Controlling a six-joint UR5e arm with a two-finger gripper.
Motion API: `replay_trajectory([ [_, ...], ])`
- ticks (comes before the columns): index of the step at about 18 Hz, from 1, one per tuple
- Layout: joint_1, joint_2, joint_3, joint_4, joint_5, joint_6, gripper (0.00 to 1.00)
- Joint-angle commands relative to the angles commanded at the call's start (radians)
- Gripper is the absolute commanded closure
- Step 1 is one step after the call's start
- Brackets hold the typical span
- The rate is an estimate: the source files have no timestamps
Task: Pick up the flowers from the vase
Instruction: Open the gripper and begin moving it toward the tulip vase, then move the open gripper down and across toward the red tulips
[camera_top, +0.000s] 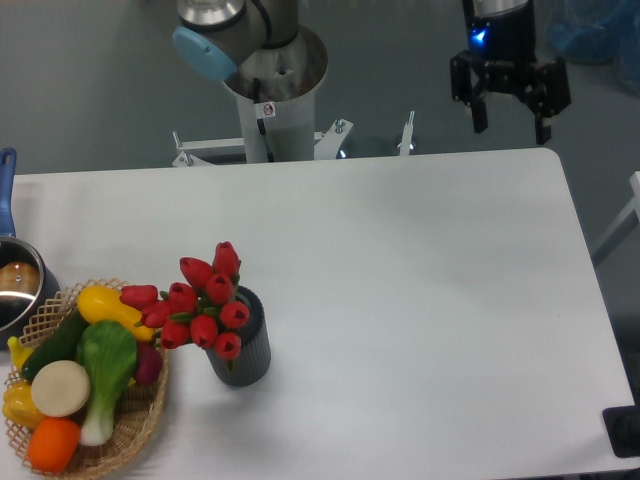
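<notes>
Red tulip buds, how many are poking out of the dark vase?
10 red tulip buds show, bunched over the mouth of the ribbed dark grey cylindrical vase: two highest at the back, one stretching left toward the woven wicker basket, the rest clustered lower. More may hide underneath.

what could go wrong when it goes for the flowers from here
1. The flowers lean left, out over the vase rim toward the basket, so a grasp centred on the vase may miss them.
2. The vase looks small and light, so it might tip or lift with the stems.
3. The open tool is far off, beyond the table's far right corner, so it has a long way to travel.
</notes>
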Motion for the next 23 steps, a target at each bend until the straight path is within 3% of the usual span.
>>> replay_trajectory([
  [4,0.000,0.002,-0.022,0.012,-0.101,-0.154,0.00],
  [10,-0.006,-0.003,-0.052,0.083,-0.226,-0.327,0.00],
  [16,-0.015,-0.011,-0.089,0.091,-0.336,-0.335,0.00],
  [21,-0.020,-0.038,-0.098,0.091,-0.545,-0.336,0.00],
  [23,-0.032,-0.044,-0.098,0.089,-0.571,-0.338,0.00],
])
